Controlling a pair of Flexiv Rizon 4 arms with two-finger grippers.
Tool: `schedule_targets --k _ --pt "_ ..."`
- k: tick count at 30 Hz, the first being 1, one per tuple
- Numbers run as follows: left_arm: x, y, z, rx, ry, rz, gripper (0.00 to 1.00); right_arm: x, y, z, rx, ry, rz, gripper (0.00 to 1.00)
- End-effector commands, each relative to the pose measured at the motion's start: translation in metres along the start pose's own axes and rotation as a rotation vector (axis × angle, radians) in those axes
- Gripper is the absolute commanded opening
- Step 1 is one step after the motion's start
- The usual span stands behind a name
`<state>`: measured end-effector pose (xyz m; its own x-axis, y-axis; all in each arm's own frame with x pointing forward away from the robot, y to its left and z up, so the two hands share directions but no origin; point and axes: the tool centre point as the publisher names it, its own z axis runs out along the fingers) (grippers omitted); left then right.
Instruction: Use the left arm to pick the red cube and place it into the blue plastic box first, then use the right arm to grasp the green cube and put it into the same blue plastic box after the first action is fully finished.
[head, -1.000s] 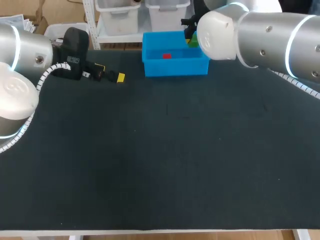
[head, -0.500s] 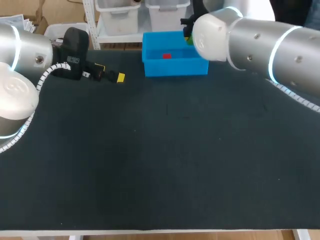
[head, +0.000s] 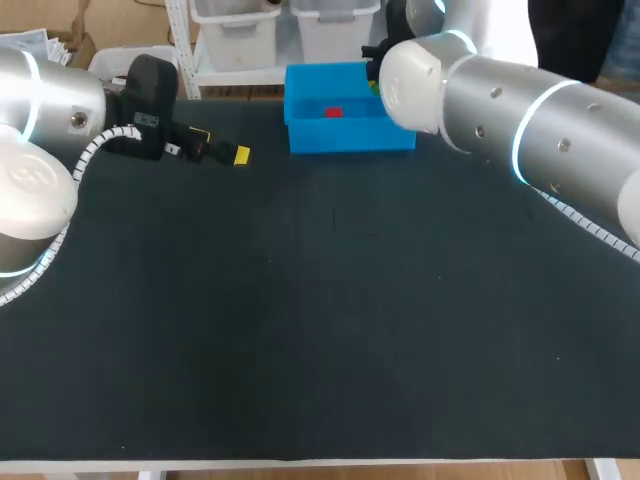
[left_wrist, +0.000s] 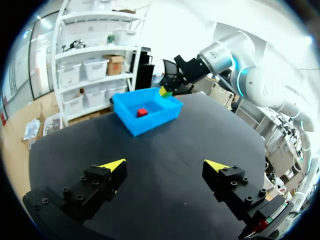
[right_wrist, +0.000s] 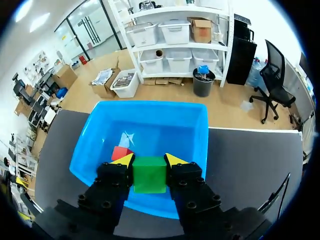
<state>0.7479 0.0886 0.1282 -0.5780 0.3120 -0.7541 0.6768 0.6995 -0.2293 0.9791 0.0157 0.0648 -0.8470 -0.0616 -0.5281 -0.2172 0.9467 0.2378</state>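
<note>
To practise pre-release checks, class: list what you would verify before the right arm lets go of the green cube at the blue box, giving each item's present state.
1. Red cube lying inside the blue plastic box: ok.
2. Left jaws open, empty, well back from the box: ok.
3. Green cube gripped from both sides by the right jaws: ok.
4. Green cube over the box's floor, not its wall: cannot tell; it hangs close to one wall.
5. Drop spot free of the red cube: ok, it lies off to one side.
</note>
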Motion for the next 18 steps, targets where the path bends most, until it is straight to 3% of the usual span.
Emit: schedule_targets --k 1,16,17,18 --pt "0.002 0.001 -0.001 0.007 -0.01 0.003 1.0 -0.036 -0.003 0.032 0.007 0.132 0.004 0.0" --pt "0.002 0.001 -0.001 0.007 -0.01 0.003 1.0 -0.038 -0.002 0.05 0.007 0.183 -0.017 0.0" --pt "0.002 0.001 -0.001 0.007 -0.01 0.003 1.0 -0.039 -0.001 0.05 0.008 0.184 -0.025 0.24" --pt "0.002 0.001 -0.001 0.007 -0.01 0.003 1.0 -0.039 -0.001 0.05 0.01 0.186 -0.028 0.6"
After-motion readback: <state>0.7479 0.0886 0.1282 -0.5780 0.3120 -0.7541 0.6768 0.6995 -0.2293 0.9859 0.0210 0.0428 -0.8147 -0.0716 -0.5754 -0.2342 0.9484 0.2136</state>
